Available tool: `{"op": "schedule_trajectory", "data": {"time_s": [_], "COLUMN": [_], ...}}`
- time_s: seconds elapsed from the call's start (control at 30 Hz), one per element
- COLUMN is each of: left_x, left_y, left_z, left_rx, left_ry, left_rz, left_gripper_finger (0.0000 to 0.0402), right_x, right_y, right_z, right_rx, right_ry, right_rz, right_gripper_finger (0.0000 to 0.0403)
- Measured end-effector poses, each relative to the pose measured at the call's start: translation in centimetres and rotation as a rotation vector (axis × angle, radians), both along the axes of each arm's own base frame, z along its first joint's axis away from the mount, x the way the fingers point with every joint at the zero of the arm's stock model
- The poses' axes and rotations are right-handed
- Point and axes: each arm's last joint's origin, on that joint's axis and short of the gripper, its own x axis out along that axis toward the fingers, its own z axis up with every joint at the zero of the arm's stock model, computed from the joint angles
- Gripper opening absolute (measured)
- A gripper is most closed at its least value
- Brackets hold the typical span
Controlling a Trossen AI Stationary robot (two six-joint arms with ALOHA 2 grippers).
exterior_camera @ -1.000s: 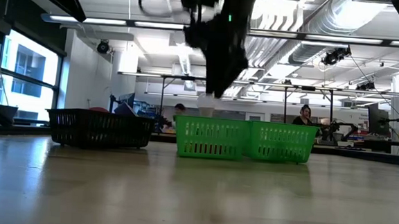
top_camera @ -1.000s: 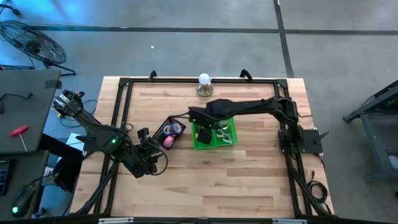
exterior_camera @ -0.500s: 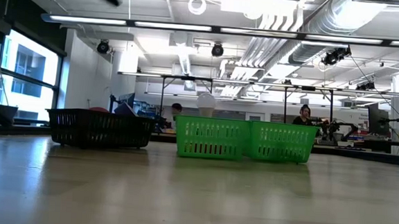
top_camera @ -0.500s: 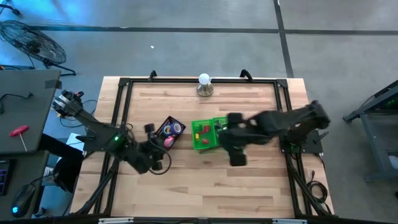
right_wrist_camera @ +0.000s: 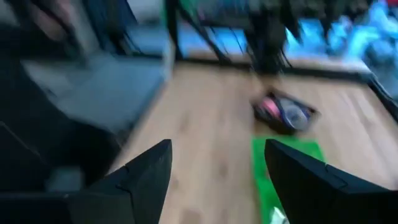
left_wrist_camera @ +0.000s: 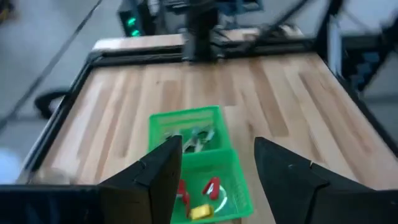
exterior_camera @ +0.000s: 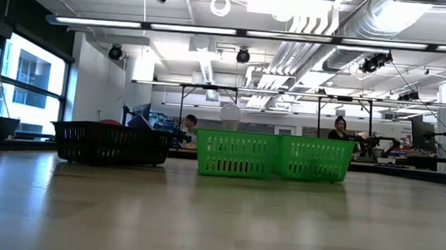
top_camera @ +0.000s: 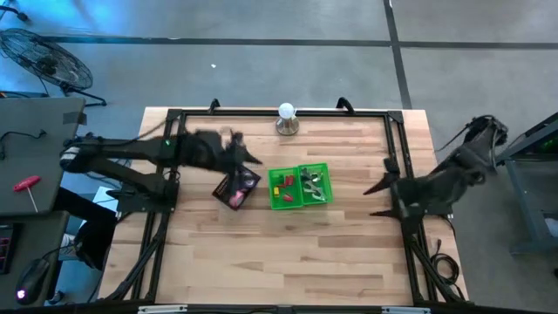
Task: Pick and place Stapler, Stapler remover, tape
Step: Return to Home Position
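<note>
A black basket (top_camera: 228, 187) holds a pink tape roll (top_camera: 237, 199) and a purple one (top_camera: 248, 181). Beside it, toward the table's right, a green two-compartment basket (top_camera: 299, 186) holds small red things (left_wrist_camera: 211, 186), a yellow thing (left_wrist_camera: 200, 213) and silvery things (left_wrist_camera: 196, 138). My left gripper (top_camera: 247, 155) is open and empty, high over the far end of the black basket. In its wrist view (left_wrist_camera: 217, 168) the green basket shows between its fingers. My right gripper (top_camera: 376, 199) is open and empty near the table's right edge, and it also shows in its wrist view (right_wrist_camera: 217, 168).
A white bulb on a round stand (top_camera: 286, 120) is at the middle of the far edge. A black frame (top_camera: 174, 174) runs around the tabletop. Bare wood (top_camera: 288, 253) lies in front of the baskets. In the low view both baskets (exterior_camera: 112, 143) (exterior_camera: 275, 157) stand side by side.
My right gripper has drawn back from over the green basket to the table's right edge. My left gripper has risen higher from in front of the black basket and swung toward the far edge, to a place over that basket. The baskets have stayed put.
</note>
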Motion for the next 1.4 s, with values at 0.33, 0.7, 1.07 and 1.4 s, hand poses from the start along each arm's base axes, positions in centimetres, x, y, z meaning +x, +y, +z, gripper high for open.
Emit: {"op": "schedule_trajectory", "data": {"time_s": [0.33,0.7,1.07,1.4], "left_x": [-7.0,-12.2,-13.7,-14.5], "left_y": [0.6,-1.5,-2.1,-2.3], "left_z": [-2.8,-9.3,-13.3,-16.4], "left_rx": [-0.089,-0.009,-0.003,-0.079], "left_ry": [-0.208,-0.253,-0.160,-0.114], "left_rz": [0.067,0.139,0.059,-0.092], "left_gripper_finger": [0.0195,0.0195,0.0195,0.0195], "right_x": [-4.2,-3.5,-2.0,-1.3], "right_y": [-3.0,-2.7,-3.4,-4.8], "right_z": [-9.6,-14.5,-19.4,-20.3], "right_rx": [0.177,0.147,0.172,0.211], "right_ry": [-0.447,-0.438,-0.438,-0.440], "right_rz": [0.170,0.154,0.163,0.186], "right_gripper_finger": [0.0249,0.0248,0.0248,0.0248]}}
